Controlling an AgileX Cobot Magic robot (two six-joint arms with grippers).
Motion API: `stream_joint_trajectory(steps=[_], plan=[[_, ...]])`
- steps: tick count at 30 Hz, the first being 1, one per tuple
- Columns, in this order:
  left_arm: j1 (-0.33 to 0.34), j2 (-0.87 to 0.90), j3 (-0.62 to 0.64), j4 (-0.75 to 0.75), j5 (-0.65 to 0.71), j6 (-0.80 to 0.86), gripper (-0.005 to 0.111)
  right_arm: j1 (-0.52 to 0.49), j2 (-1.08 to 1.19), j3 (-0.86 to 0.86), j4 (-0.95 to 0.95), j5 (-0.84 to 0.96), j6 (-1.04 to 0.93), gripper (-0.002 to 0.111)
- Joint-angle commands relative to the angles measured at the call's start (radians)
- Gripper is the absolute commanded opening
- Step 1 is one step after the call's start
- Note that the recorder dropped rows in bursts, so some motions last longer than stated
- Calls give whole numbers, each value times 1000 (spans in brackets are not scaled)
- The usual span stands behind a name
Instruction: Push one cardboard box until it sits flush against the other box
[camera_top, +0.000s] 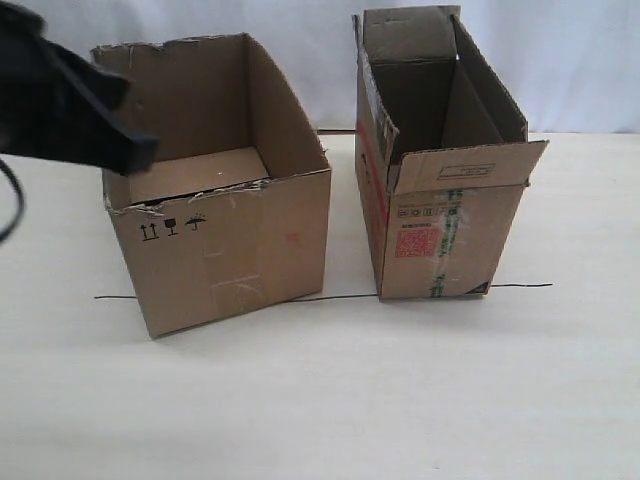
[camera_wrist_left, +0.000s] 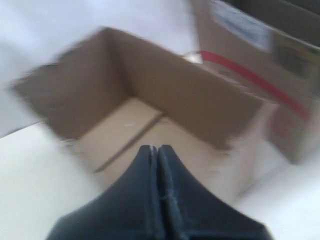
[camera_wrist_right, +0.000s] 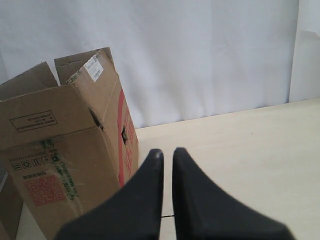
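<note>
The cardboard box (camera_top: 240, 250), wide and plain with ragged top edges, stands left of centre on the table; the blurred left wrist view looks down into the cardboard box (camera_wrist_left: 165, 95). A narrow gap separates it from the other box (camera_top: 440, 240), taller, with flaps and a red label. My left gripper (camera_top: 145, 150) is shut and empty at the wide box's upper left rim; whether it touches is unclear. Its tip (camera_wrist_left: 155, 148) hangs by the left wall. The right gripper (camera_wrist_right: 167, 152) hovers beside the other box (camera_wrist_right: 65, 165), holding nothing, with only a thin slit between its fingers.
A thin black line (camera_top: 340, 297) runs across the pale table (camera_top: 320, 400) under both boxes' front edges. A white backdrop (camera_top: 580, 60) closes off the rear. The right arm does not appear in the exterior view.
</note>
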Motion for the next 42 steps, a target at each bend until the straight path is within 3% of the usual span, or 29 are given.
stream_joint_trajectory(steps=[1, 8, 12, 15, 22, 26, 31, 34, 42], plan=[[195, -19, -1, 20, 60, -16, 0, -6, -3, 4, 3, -11, -9, 5], [609, 79, 63, -199, -174, 33, 0, -6, -3, 4, 3, -11, -9, 5], [773, 145, 73, -560, -295, 291, 0, -6, -3, 4, 3, -11, -9, 5], [824, 224, 73, -882, -311, 587, 0, -6, -3, 4, 3, -11, -9, 5], [974, 400, 73, -1458, -206, 1117, 0, -6, -3, 4, 3, -11, -9, 5], [1070, 503, 73, -1947, -56, 1554, 0, -6, -3, 4, 3, -11, -9, 5], [1159, 677, 73, -2374, 220, 1830, 0, -6, -3, 4, 3, -11, -9, 5], [1170, 795, 70, -2501, 332, 1905, 0, -6, -3, 4, 3, -11, -9, 5], [1162, 994, -84, -2501, 540, 1901, 0, -6, -3, 4, 3, -11, -9, 5]])
